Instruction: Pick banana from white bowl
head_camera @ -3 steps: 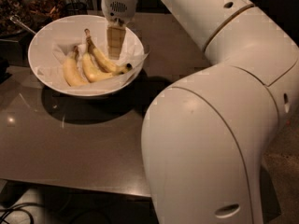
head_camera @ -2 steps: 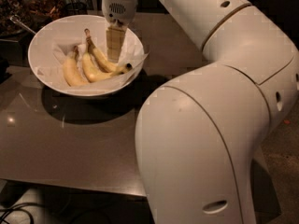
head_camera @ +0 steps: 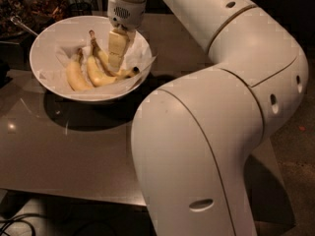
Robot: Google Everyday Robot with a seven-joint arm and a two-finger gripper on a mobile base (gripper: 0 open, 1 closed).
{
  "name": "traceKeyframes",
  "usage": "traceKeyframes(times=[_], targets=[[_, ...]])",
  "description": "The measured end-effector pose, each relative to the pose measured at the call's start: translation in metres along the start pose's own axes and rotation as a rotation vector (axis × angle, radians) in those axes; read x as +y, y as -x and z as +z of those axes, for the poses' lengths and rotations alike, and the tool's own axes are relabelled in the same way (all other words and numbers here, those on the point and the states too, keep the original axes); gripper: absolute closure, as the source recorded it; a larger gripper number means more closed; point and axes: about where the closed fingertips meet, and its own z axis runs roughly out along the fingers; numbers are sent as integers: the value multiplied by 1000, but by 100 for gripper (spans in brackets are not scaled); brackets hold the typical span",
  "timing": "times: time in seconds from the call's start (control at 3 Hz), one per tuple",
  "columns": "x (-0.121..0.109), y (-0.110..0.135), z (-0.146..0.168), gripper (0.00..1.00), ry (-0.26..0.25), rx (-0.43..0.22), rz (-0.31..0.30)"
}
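a dark, glossy worktop is seen across the left and middle of the frame, and the white bowl is set on it in the upper left. the bowl is lined with crinkled white paper, which sticks out past the rim on the right side. three bananas are laid side by side in the bowl. the banana, the longest and slimmest, is placed furthest right: its thin brown stem is pointed towards the top of the frame and its dark blunt tip is turned to the right, near the bowl's right rim. just left of it a mid-sized curved banana is seen, and left of that a short stubby banana. the jaws are held in the upper middle of the frame, pointed straight down into the right half of the bowl below a white wrist housing, with their pale tips lowered onto the middle of the long banana so that part of it is covered. how far the jaws are parted, and whether anything is gripped, cannot be told from this side. the right and lower parts of the frame are filled by the large white robot arm. a metal utensil handle is seen beside the bowl's upper left rim
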Motion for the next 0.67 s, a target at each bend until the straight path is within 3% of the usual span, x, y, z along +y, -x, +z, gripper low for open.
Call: traceKeyframes(times=[0.33, 0.67], targets=[[-1, 1, -1, 41, 21, -26, 59], [-2, 3, -4, 40, 33, -44, 88]])
